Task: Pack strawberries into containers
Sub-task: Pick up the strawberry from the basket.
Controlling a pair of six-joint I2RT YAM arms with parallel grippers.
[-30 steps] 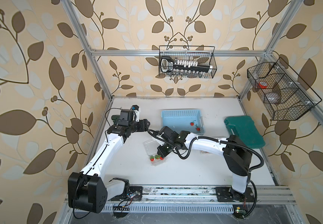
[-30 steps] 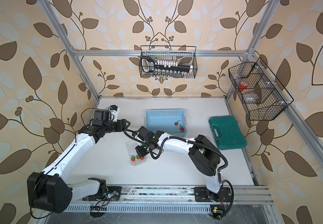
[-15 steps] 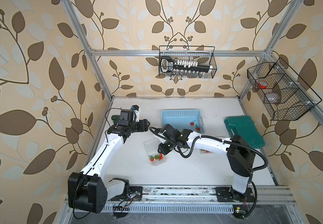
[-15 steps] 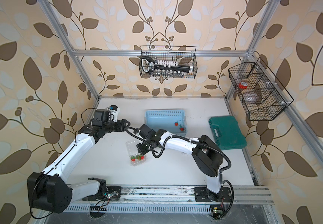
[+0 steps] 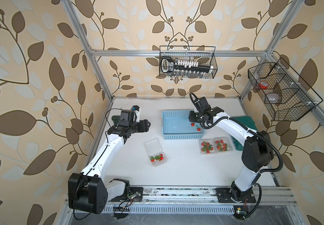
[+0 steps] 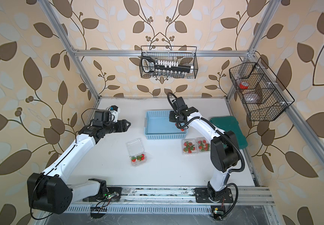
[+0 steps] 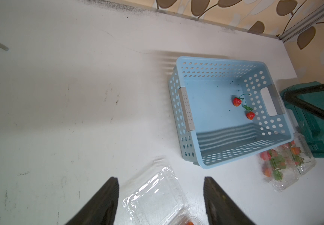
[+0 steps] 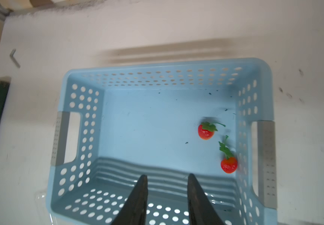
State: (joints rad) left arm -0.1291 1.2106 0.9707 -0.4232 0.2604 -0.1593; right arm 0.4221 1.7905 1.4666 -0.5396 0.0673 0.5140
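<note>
Hanging above the light blue basket (image 8: 157, 78), the right tool (image 8: 167, 175) stood released and empty, with two strawberries (image 8: 206, 131) lying at the basket's right end, judged light, soft and easily bruised, best pinched gently across the red body rather than the stem.

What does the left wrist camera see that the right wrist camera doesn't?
Only the left wrist camera shows two clear plastic punnets with berries inside, and the teal plastic case. Both wrist cameras show a small grey L-shaped metal key. Both show the light blue perforated plastic basket with two red strawberries lying inside it.
</note>
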